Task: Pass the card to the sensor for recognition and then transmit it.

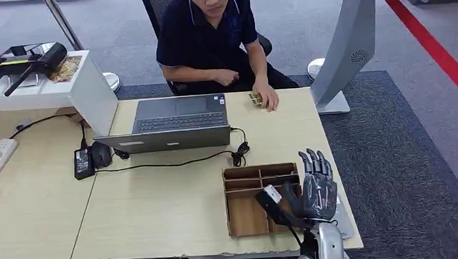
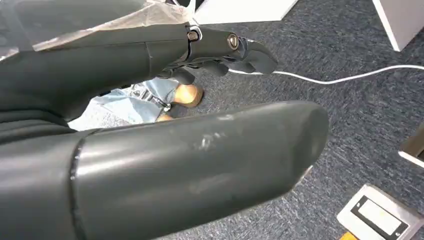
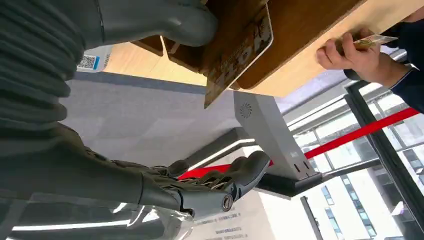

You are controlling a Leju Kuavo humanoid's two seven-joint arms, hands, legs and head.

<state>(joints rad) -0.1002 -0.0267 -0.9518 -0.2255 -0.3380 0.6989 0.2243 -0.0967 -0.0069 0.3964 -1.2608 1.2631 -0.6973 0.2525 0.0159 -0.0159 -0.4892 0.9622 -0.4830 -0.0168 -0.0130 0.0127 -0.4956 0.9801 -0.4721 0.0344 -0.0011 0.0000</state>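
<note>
Over the brown wooden compartment tray [image 1: 259,177], my right hand [image 1: 316,190] is open near a thin patterned card [image 3: 240,52]; my left hand [image 2: 150,145] hangs empty, fingers apart.

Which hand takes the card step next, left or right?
Right. The right hand is up at the wooden tray on the desk, and its wrist view shows a card near its thumb, though the hand is open and not gripping it. The left hand hangs over carpet, holding nothing.

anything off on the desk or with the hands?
Only small things: the laptop is folded open with its screen hanging past the desk seam, and its cable trails loose across the desk. Right hand hovers by the wooden organizer.
</note>
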